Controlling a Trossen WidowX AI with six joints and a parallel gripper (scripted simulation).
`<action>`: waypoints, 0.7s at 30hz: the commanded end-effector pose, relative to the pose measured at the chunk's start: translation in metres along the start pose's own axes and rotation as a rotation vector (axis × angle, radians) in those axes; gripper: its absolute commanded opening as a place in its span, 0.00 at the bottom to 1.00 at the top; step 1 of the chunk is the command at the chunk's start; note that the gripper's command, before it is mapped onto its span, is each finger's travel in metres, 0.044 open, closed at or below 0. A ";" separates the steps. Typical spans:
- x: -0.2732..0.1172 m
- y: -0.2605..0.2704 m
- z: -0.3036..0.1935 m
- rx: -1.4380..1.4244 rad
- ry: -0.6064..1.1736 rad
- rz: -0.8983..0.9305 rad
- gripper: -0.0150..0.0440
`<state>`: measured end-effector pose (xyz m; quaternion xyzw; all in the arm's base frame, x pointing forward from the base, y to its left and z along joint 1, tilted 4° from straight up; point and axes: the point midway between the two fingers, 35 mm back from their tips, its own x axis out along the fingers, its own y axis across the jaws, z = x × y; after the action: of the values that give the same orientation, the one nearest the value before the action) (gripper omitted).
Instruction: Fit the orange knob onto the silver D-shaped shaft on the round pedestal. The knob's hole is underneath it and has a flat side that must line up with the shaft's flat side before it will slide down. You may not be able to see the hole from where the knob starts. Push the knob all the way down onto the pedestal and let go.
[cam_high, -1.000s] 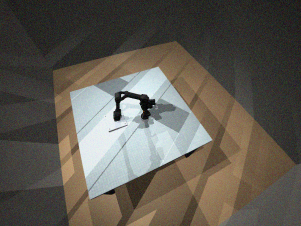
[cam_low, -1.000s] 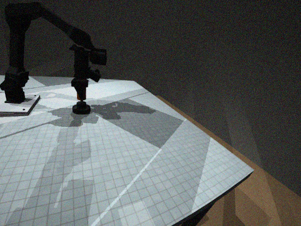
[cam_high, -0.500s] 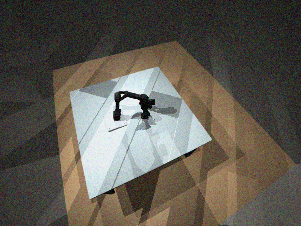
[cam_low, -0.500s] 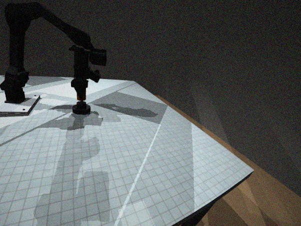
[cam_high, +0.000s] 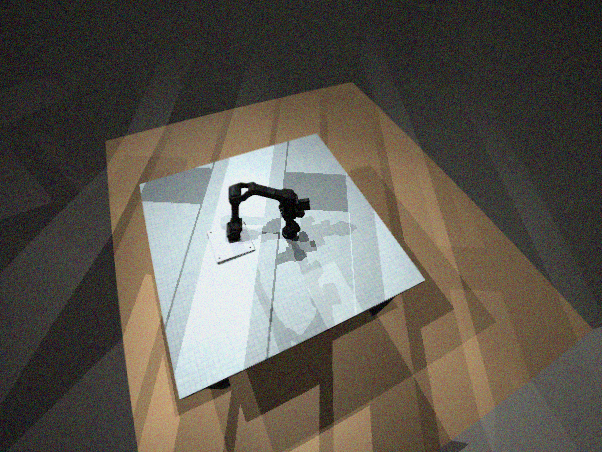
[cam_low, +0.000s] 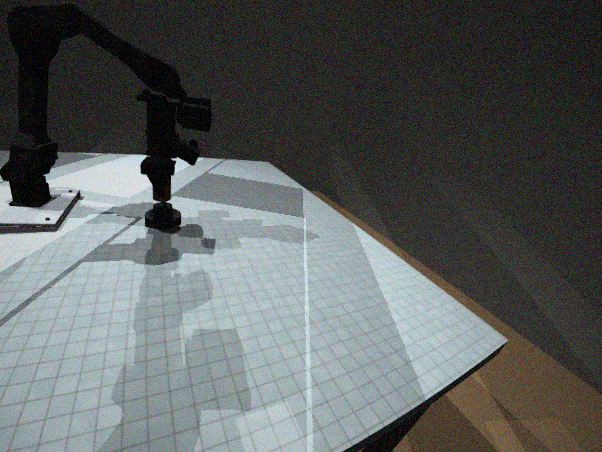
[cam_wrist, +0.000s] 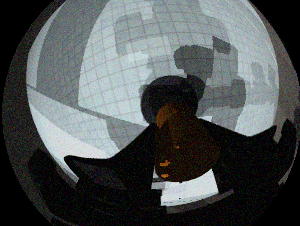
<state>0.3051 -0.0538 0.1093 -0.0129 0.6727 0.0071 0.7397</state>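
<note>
Probably rigid, light and a bit slippery on its taper; best pinched squarely across the sides, as now, with the orange knob (cam_low: 165, 193) (cam_wrist: 186, 145) clamped in the gripper (cam_low: 161, 199) (cam_wrist: 177, 125). Poised upright just over the round pedestal (cam_low: 163, 218) (cam_wrist: 167, 95), seemingly not seated, though shadow hides the shaft.
</note>
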 end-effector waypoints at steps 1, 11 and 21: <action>-0.001 0.000 0.000 0.006 -0.002 0.000 0.25; -0.006 0.000 0.002 0.130 -0.002 0.000 0.25; -0.003 -0.001 0.007 0.215 -0.003 0.000 0.25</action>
<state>0.3072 -0.0542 0.1127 0.0620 0.6718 -0.0607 0.7357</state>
